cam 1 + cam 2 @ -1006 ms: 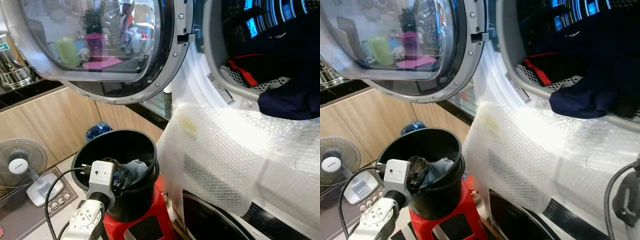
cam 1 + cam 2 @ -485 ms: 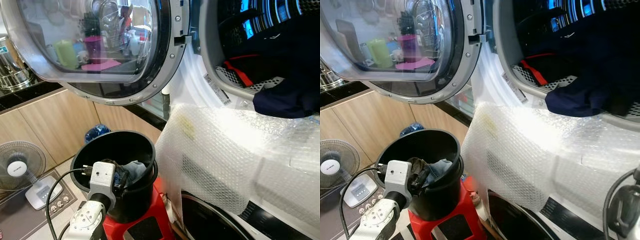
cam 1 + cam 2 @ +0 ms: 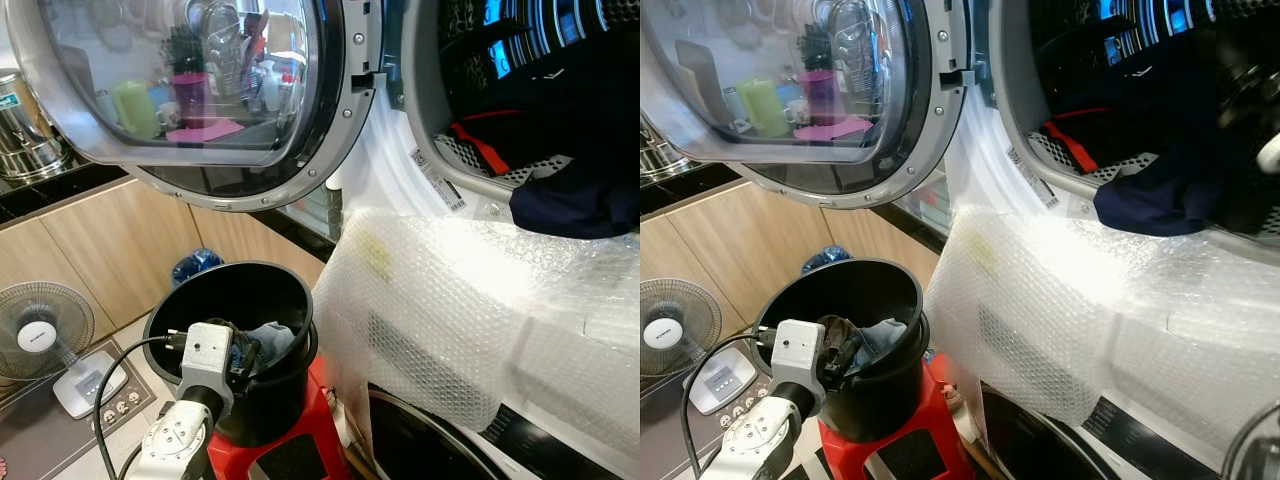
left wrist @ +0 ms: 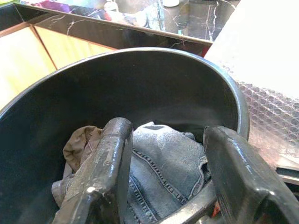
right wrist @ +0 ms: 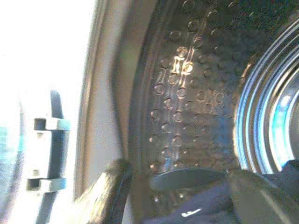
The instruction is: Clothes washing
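- Our left gripper (image 4: 163, 186) sits spread wide over the jeans (image 4: 163, 163) in the black bucket (image 3: 250, 290), at 7 o'clock, grasping nothing
- Our right gripper (image 5: 177, 196) is inside the drum (image 5: 196, 93) at 2 o'clock, above dark clothes (image 3: 575, 205); it is open, holding nothing
- That dark garment droops over the drum's lip; we judge it could slide out onto the bubble wrap (image 3: 450, 300)
- Closing on a single fold may drop the jeans mid-lift

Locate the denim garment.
The denim garment lies inside the black bucket on the red stool, lower left in the eye views, between the left end effector fingers.
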`<state>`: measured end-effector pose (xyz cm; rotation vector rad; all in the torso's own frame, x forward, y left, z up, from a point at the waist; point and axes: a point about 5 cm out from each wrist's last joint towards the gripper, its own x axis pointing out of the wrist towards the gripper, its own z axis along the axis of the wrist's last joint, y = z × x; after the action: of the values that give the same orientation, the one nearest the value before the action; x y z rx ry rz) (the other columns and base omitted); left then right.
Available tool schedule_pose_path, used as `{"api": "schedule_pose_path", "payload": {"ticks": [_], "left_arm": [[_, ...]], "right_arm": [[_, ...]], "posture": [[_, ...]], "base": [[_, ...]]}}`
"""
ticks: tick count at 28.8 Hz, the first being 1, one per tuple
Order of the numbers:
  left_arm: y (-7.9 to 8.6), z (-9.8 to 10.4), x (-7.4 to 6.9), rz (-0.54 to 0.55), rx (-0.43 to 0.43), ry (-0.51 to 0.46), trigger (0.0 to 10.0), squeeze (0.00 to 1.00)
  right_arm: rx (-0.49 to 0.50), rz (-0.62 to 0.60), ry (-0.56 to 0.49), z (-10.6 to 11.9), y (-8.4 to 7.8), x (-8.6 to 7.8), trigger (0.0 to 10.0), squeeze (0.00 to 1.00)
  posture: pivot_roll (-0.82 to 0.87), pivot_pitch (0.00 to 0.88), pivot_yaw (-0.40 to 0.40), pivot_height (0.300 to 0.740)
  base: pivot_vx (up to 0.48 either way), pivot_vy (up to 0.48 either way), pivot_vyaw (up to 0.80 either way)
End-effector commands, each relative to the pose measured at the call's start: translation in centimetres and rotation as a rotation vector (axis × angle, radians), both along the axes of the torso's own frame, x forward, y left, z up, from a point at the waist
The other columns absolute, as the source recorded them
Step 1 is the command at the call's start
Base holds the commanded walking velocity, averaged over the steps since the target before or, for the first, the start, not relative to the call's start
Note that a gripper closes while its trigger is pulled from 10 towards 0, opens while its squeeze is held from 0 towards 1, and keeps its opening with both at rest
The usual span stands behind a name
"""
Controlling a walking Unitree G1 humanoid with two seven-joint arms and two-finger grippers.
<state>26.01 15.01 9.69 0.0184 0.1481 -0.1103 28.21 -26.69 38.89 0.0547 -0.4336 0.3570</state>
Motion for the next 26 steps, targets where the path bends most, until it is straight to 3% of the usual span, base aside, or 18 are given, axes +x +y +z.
{"api": "schedule_pose_path", "payload": {"ticks": [1, 5, 6, 8, 9, 13, 16, 17, 20, 21, 22, 24, 26], "left_arm": [[0.2, 0.2, 0.0, 0.004, -0.003, -0.009, 10.0, 0.00], [0.5, 0.0, -0.1, 0.012, 0.002, -0.005, 10.0, 0.00], [0.6, -0.1, -0.2, 0.014, 0.006, -0.002, 10.0, 0.00], [0.7, -0.2, -0.2, 0.014, 0.009, 0.000, 10.0, 0.00], [0.6, -0.3, -0.2, 0.014, 0.007, 0.001, 10.0, 0.00], [0.2, -0.3, -0.1, 0.003, 0.004, -0.001, 10.0, 0.00], [0.2, -0.2, -0.1, 0.006, 0.000, -0.004, 10.0, 0.00], [0.3, -0.2, -0.1, 0.010, -0.001, -0.003, 10.0, 0.00], [0.5, -0.4, -0.3, 0.017, 0.002, 0.001, 10.0, 0.00], [0.5, -0.5, -0.3, 0.019, 0.002, 0.002, 10.0, 0.00], [0.5, -0.5, -0.3, 0.019, 0.001, 0.002, 10.0, 0.00], [0.3, -0.5, -0.2, 0.016, 0.000, 0.002, 10.0, 0.00], [0.3, -0.5, -0.2, 0.014, 0.000, 0.001, 10.0, 0.00]], "right_arm": [[0.007, 0.006, -0.014, 0.6, -0.2, -0.9, 10.0, 0.00], [0.070, 0.034, 0.042, 0.2, 0.6, -1.8, 10.0, 0.00], [0.191, 0.108, 0.087, -0.4, 2.4, -1.7, 10.0, 0.00], [0.208, 0.141, 0.123, -1.1, 3.8, -1.6, 10.0, 0.00], [0.254, 0.209, 0.171, -2.5, 6.1, -1.3, 10.0, 0.00], [0.353, 0.213, 0.239, -4.0, 8.6, -0.9, 10.0, 0.00], [0.426, 0.202, 0.244, -4.1, 9.0, -0.9, 10.0, 0.00], [0.516, 0.161, 0.239, -3.8, 9.1, -0.9, 10.0, 0.00], [0.487, 0.056, 0.177, -3.0, 9.7, -1.3, 10.0, 0.00], [0.438, -0.125, 0.141, -2.9, 9.6, -1.5, 10.0, 0.00], [0.426, -0.196, 0.126, -3.0, 9.4, -1.5, 10.0, 0.00], [0.483, -0.332, 0.146, -3.8, 8.9, -1.5, 10.0, 0.00], [0.527, -0.373, 0.155, -4.0, 8.8, -1.5, 10.0, 0.00]], "posture": [[0.00, 0.000, 0.078, 0.740], [-0.01, 0.020, 0.058, 0.740], [-0.02, 0.023, 0.054, 0.740], [-0.03, 0.025, 0.052, 0.740], [-0.04, 0.027, 0.050, 0.740], [-0.04, 0.029, 0.039, 0.740], [-0.04, 0.031, 0.038, 0.740], [-0.04, 0.034, 0.031, 0.740], [-0.05, 0.037, 0.029, 0.740], [-0.05, 0.038, 0.029, 0.740], [-0.05, 0.036, 0.028, 0.740], [-0.05, 0.035, 0.026, 0.740], [-0.04, 0.032, 0.025, 0.740]], "base": [[0.000, 0.000, 0.00], [0.000, 0.000, 0.00], [0.000, 0.000, 0.00], [0.000, 0.000, 0.00], [0.000, 0.000, 0.00], [0.000, 0.000, 0.00], [0.000, 0.000, 0.00], [0.000, 0.000, 0.00], [0.000, 0.000, 0.00], [0.000, 0.000, 0.00], [0.000, 0.000, 0.00], [0.000, 0.000, 0.00], [0.000, 0.000, 0.00]]}}
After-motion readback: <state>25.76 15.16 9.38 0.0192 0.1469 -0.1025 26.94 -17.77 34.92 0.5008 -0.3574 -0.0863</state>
